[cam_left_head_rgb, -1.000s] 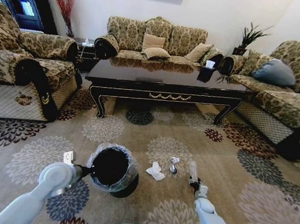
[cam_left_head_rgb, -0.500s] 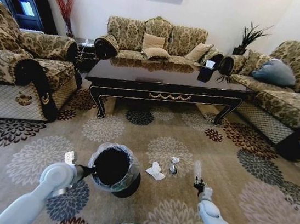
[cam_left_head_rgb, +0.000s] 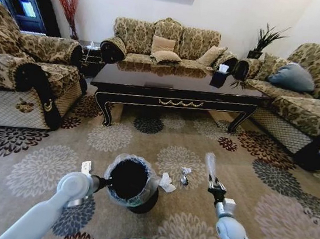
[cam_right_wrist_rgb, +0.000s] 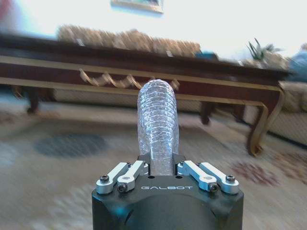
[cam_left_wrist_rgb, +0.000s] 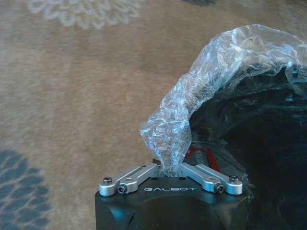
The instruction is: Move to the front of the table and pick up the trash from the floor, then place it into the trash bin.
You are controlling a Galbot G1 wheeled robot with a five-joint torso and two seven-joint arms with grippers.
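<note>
We see the floor (cam_left_head_rgb: 246, 184), a beige carpet with round flower medallions. On it stand the table (cam_left_head_rgb: 176, 89) and the trash bin (cam_left_head_rgb: 131, 182); a crumpled white tissue (cam_left_head_rgb: 167, 182) and small scraps (cam_left_head_rgb: 184, 176) lie beside the bin.

Behind the glossy dark-brown coffee table (cam_left_head_rgb: 178, 89) we see a floral gold three-seat sofa (cam_left_head_rgb: 167, 45), matching sofas flanking it, beneath a pale wall.
</note>
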